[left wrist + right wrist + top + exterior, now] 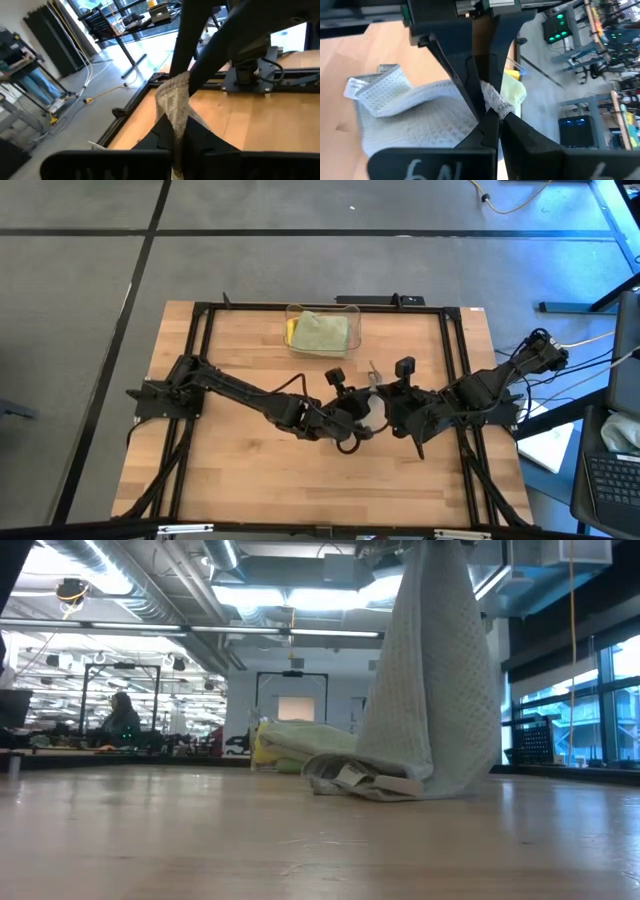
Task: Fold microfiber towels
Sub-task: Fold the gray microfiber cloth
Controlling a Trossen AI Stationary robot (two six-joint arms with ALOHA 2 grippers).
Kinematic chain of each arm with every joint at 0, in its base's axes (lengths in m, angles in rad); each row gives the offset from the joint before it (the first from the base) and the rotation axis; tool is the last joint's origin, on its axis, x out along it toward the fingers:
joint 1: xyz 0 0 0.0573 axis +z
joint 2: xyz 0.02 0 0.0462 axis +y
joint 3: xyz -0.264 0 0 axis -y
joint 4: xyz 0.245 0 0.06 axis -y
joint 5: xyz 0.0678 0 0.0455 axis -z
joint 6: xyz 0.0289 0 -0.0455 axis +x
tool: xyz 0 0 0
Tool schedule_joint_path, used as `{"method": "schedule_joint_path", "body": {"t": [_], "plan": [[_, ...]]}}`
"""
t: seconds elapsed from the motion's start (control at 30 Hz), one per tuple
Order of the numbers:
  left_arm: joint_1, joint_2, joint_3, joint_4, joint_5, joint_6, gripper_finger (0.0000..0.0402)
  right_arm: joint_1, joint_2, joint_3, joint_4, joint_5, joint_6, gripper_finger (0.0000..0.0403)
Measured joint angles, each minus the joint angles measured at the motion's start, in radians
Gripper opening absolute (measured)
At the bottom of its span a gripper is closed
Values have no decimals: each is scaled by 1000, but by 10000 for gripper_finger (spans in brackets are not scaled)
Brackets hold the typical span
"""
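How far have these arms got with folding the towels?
Done, it seems: a pale green towel lies folded in the clear bin, with a yellow one under it. In hand: the left end effector and right end effector are each shut on the grey towel, holding it up so it hangs with its lower end bunched on the table. Left: folding that towel.
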Motion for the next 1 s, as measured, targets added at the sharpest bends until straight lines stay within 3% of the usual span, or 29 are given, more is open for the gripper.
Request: {"method": "schedule_joint_path", "body": {"t": [0.2,0.43,0.57,0.67,0.77,0.87,1.0], "plan": [[-26,-5,0,-17,113,109,1,2,0,0,-8,-91,-3,28],[-78,-99,0,-157,346,114,0,4,0,0,-31,-142,-5,94],[-104,-132,0,-202,476,111,0,9,0,0,22,-355,-4,143],[-122,-156,2,-258,679,121,0,8,0,0,65,-526,22,181],[-135,-157,2,-316,815,138,0,10,3,0,96,-631,60,215],[-137,-157,2,-334,825,153,0,9,20,-17,166,-717,85,241],[-137,-158,2,-362,789,154,0,9,30,-149,435,-834,145,254]]}}
